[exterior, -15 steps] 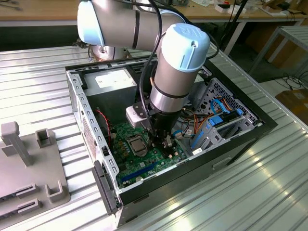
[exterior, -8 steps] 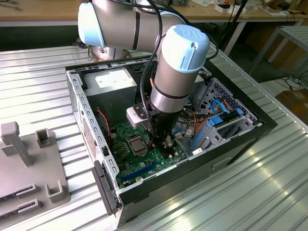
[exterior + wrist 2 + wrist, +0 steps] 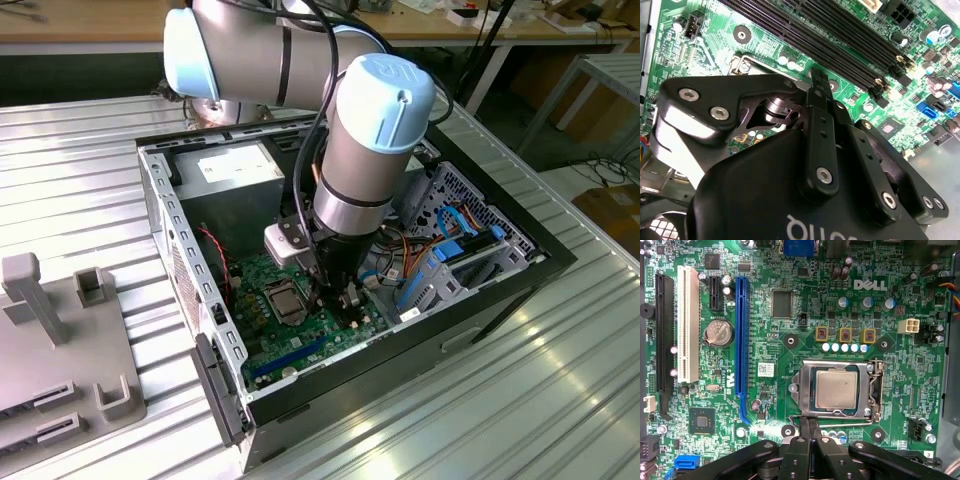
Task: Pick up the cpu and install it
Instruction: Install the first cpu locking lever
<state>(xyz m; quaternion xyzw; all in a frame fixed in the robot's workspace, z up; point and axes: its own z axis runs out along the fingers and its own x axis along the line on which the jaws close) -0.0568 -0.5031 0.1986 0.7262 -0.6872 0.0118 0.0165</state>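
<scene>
The cpu (image 3: 836, 390) is a flat square with a dull grey centre. It lies in its metal-framed socket (image 3: 805, 371) on the green motherboard, and in the exterior view the cpu (image 3: 283, 298) sits inside the open computer case. My gripper (image 3: 808, 424) hangs just over the socket's edge, beside the cpu and not on it. Its two black fingers (image 3: 802, 426) are pressed together with nothing seen between them. In the exterior view the gripper (image 3: 335, 293) reaches down to the board to the exterior view's right of the cpu. The gripper (image 3: 818, 80) also shows in the second wrist view.
The case wall (image 3: 160, 200) rings the board, with a grey power-supply box (image 3: 235, 165) at the back. Blue cables and a drive cage (image 3: 450, 250) crowd the exterior view's right. Long black memory slots (image 3: 840, 35) and a blue expansion slot (image 3: 741, 335) lie nearby. A grey fixture (image 3: 60, 340) stands outside.
</scene>
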